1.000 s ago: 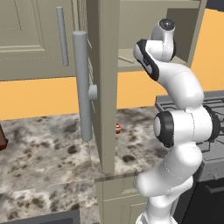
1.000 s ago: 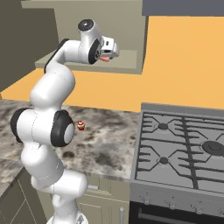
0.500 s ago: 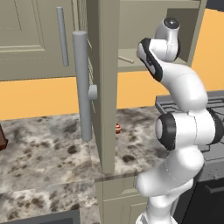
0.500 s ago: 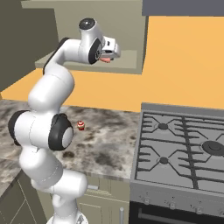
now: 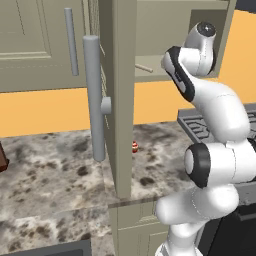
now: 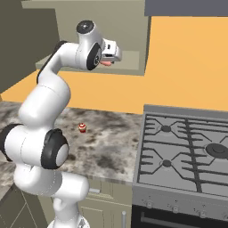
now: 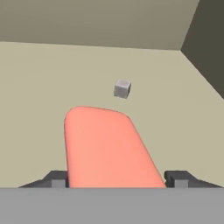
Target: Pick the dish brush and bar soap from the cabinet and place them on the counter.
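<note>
The bar soap (image 7: 105,148), a salmon-pink slab, lies between my two finger tips, which touch its sides. My gripper (image 7: 117,179) is shut on it, over the shelf of the cabinet (image 7: 39,87). In the right base view the gripper (image 6: 109,57) is at the front of the open cabinet (image 6: 129,26), with the soap (image 6: 105,63) showing pink under it. The dish brush (image 5: 144,68) shows as a thin beige stick lying on the shelf, left of my arm. The mottled stone counter (image 6: 107,147) spreads out below.
The open cabinet door (image 5: 122,100), with its long grey handle (image 5: 93,100), stands edge-on left of the arm. A tiny red-and-white round object (image 6: 82,128) sits on the counter (image 5: 50,170). A dark stove (image 6: 187,151) lies to the right. A small grey cube lies on the cabinet's shelf.
The arm's upper part has shifted slightly to the right in the left base view. The soap stays between the fingers.
</note>
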Robot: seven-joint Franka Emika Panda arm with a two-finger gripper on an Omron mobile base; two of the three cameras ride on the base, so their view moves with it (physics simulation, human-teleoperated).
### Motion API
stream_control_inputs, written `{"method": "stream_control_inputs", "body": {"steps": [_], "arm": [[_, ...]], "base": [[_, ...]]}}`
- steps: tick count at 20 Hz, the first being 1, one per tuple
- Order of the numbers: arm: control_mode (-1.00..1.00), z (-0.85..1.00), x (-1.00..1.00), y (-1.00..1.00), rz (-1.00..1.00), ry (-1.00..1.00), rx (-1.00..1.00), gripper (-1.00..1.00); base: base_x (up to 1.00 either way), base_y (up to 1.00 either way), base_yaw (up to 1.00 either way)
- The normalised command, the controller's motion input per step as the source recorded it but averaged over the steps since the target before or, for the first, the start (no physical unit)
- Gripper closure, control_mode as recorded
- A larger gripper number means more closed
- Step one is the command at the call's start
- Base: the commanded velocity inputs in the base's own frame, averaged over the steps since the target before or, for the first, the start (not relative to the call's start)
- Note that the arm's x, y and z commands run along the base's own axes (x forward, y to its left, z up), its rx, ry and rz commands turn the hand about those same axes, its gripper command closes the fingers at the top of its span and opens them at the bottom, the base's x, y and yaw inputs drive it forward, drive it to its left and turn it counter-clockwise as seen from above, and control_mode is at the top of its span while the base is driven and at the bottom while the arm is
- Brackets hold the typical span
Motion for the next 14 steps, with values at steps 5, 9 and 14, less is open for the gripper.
{"method": "stream_control_inputs", "body": {"steps": [5,9,14], "arm": [[-1.0,0.0,-0.49,-0.01,0.0,-0.06,0.0,1.0],[-1.0,-0.01,-0.53,0.0,0.0,-0.05,0.0,1.0],[-1.0,-0.06,-0.53,0.0,0.0,-0.04,0.0,1.0]], "base": [[0.0,0.0,0.0],[0.0,0.0,0.0],[0.0,0.0,0.0]]}}
